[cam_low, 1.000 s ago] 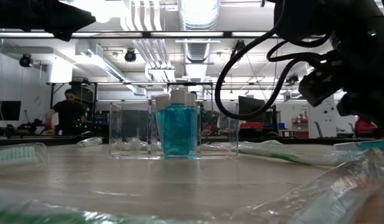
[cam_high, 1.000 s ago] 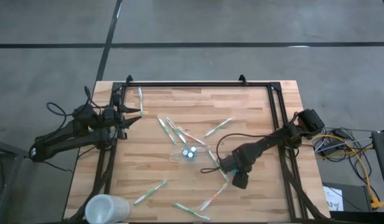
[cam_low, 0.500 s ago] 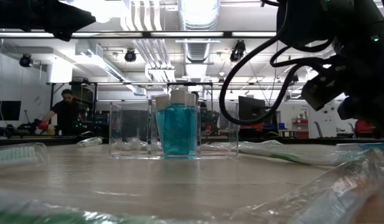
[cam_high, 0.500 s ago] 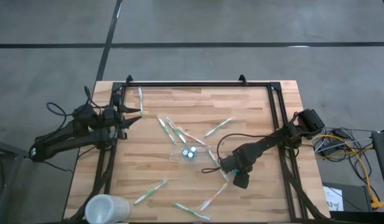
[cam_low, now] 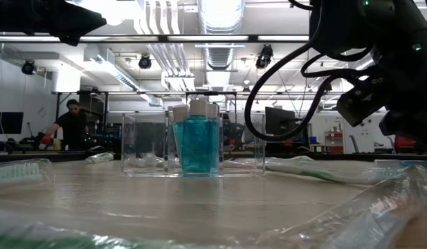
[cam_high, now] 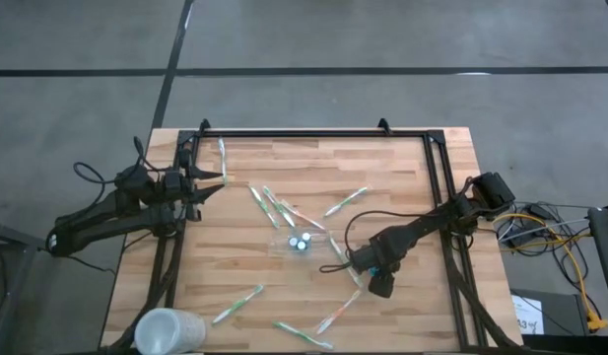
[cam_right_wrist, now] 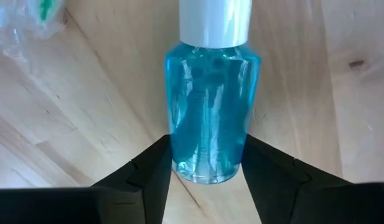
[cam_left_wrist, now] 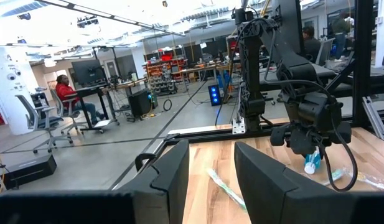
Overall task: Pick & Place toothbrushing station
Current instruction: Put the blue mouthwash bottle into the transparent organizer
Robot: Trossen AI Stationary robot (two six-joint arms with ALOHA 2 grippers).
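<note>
High view, table centre: the clear toothbrushing station (cam_high: 300, 241) stands near the middle of the wooden table (cam_high: 402, 187), with blue, white-capped bottles inside it.
High view, right gripper (cam_high: 359, 267): low over the boards just right of the station and a little nearer the front edge, apart from it; what it holds cannot be told from above.
High view, left gripper (cam_high: 217, 179): waits at the table's left rear edge, well apart from the station.
High view, surface: wrapped toothbrushes (cam_high: 345, 201) lie scattered around the station; a frosted white cup (cam_high: 168, 330) sits at the front left corner.
Low view, station (cam_low: 192, 144): upright on the table, blue bottles (cam_low: 196, 142) standing inside; the right arm's dark bulk hangs at the right.
Low view, room: a workshop with ceiling lights; a person (cam_low: 73, 123) stands far left.
Left wrist view, fingers (cam_left_wrist: 168, 180): parted, nothing between them; a seated person (cam_left_wrist: 70, 98) shows in the room beyond.
Right wrist view, blue bottle (cam_right_wrist: 211, 124): lies on the wood between the right fingers (cam_right_wrist: 153, 168), both pads against its sides.
</note>
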